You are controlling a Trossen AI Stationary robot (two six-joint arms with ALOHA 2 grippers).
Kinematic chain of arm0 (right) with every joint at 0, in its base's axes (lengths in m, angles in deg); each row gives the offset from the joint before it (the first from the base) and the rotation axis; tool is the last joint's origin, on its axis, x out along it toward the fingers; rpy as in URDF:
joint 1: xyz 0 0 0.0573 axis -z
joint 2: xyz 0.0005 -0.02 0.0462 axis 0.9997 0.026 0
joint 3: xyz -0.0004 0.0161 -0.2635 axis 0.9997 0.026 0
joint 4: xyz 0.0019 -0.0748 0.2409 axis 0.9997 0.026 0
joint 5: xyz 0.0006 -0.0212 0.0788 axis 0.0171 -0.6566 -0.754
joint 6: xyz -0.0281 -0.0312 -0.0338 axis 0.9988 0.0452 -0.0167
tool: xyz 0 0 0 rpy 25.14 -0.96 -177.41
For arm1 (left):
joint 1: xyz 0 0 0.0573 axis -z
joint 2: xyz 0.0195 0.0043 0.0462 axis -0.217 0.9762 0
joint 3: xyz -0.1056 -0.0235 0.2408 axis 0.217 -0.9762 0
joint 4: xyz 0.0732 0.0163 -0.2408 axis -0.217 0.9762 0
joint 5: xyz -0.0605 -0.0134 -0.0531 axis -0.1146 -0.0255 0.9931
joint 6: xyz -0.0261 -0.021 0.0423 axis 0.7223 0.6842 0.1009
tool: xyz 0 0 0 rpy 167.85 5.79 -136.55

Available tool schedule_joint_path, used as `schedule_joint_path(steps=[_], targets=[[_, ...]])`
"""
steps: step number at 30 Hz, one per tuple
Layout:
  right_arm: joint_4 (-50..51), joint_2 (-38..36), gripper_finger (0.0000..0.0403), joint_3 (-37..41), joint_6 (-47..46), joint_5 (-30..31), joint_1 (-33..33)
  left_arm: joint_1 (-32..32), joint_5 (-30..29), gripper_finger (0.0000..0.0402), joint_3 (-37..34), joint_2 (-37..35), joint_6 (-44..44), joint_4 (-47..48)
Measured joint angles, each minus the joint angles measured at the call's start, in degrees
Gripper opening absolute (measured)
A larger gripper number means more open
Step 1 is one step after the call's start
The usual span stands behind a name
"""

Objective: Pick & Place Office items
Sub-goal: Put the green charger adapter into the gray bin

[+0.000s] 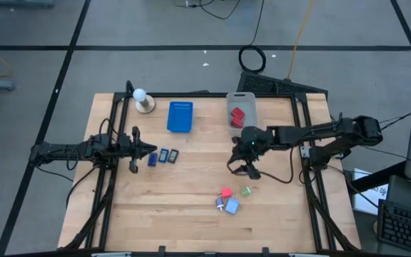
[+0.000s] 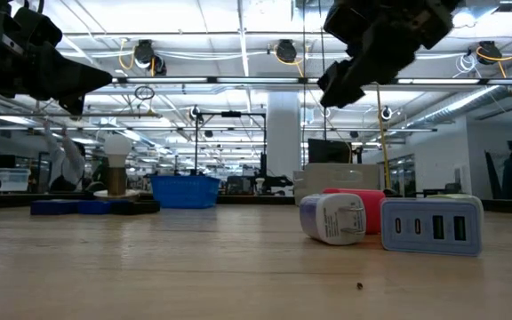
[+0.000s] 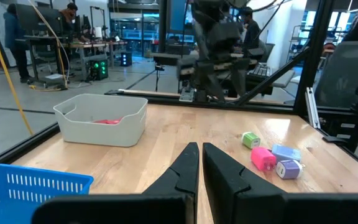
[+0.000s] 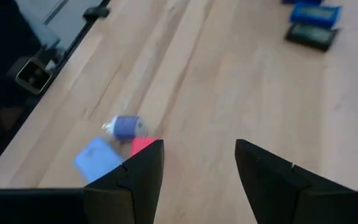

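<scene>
A cluster of small office items lies on the table toward its near right: a pink block (image 1: 225, 193), a green bit (image 1: 245, 191), a light-blue piece (image 1: 232, 207) and a white-and-purple piece (image 2: 333, 218). Three small dark-blue and grey rectangles (image 1: 163, 156) lie left of centre. More red blocks (image 1: 237, 115) sit in a grey bin (image 1: 228, 101). My right gripper (image 1: 242, 168) hangs open above the table, just beyond the cluster, with nothing between its fingers (image 4: 143, 168). My left gripper (image 3: 199, 154) is shut, level, beside the rectangles.
A flat blue basket (image 1: 180, 116) and a white ball on a round base (image 1: 143, 101) stand at the far left of the table. Black frame rails run along the table's sides. Bare wood lies between the rectangles and the cluster.
</scene>
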Motion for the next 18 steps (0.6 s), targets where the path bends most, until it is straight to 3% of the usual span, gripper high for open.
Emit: schedule_joint_path(steps=[4, 7, 18], targets=[[-0.63, 0.0, 0.0187, 2.8, 1.18, -0.04, -3.17, -0.01, 0.0, 0.0021, 0.0, -0.01, 0.0, 0.0], [-6.48, 0.0, 0.019, 6.24, -0.33, -0.11, -5.23, -0.01, 0.0, 0.0021, 0.0, -0.02, 0.0, 0.0], [-50.3, 0.01, 0.0184, 18.16, -11.41, -0.07, -10.34, 0.0, 0.0, 0.0021, 0.0, -0.01, 0.0, 0.0]])
